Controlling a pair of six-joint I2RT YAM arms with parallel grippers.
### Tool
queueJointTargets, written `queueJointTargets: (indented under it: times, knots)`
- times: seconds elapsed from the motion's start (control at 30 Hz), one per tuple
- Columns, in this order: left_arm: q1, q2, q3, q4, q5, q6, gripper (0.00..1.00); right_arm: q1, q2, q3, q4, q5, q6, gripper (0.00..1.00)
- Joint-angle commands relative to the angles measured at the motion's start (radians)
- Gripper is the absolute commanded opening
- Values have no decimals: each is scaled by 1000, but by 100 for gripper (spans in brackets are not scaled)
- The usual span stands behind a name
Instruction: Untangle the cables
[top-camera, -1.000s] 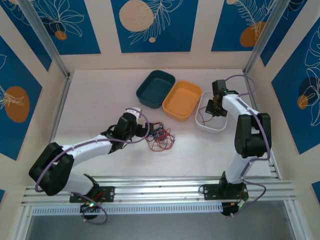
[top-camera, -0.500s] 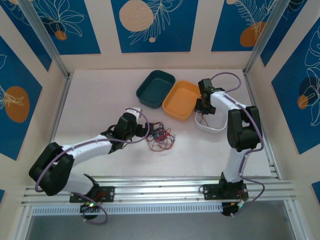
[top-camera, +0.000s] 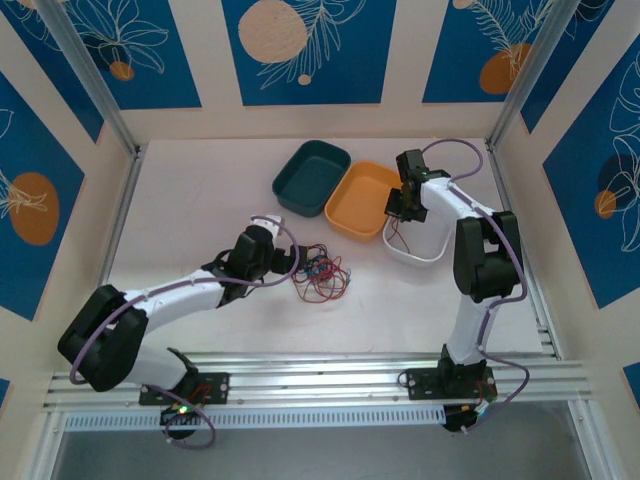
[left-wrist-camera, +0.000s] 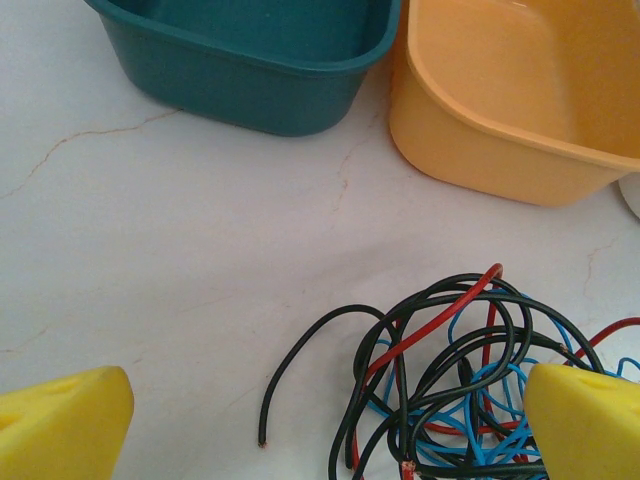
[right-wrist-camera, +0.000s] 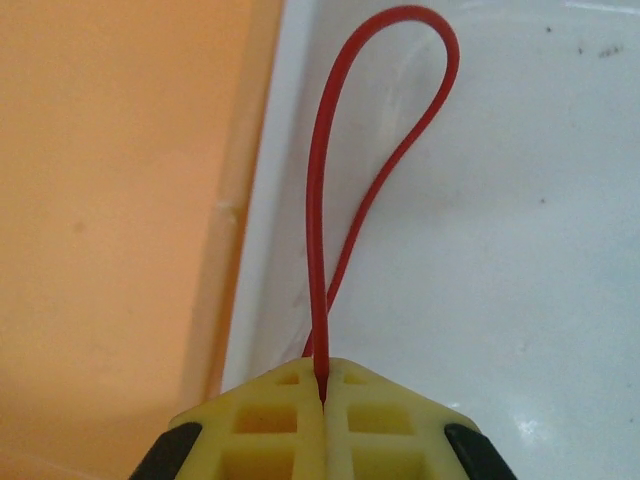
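Left arm hasn't budged, but the right one's swung left across the white bin to the rim by the orange bin. Mid-frame, the left gripper sits wide apart with the cables just right of it on the tabletop, a roundish clump, no real long axis, so it's the nearer arm. Upper right, the right gripper is clamped on one red wire looping straight away from it.

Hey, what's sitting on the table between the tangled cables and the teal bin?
Nothing. The left wrist view shows only bare white tabletop between the tangled cables and the teal bin.
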Motion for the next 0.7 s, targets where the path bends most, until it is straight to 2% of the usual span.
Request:
queueJointTargets:
  times: [0.0, 0.2, 0.37, 0.43, 0.57, 0.67]
  knots:
    - [1, -17, -3, 5, -18, -14, 100, 4, 19, 20, -9, -32, 16, 0]
    - [2, -25, 0, -11, -17, -15, 100, -14, -47, -39, -33, 34, 40, 0]
    - [1, -32, 3, -12, -10, -29, 100, -57, -111, -125, -36, 35, 72, 0]
    - [3, -33, 3, -12, -12, -38, 100, -68, -133, -157, -32, 33, 76, 8]
    - [3, -38, 3, -12, -13, -52, 100, -75, -193, -202, -33, 34, 66, 31]
    - [3, -44, 1, -8, -16, -63, 100, -72, -247, -215, -52, 48, 61, 41]
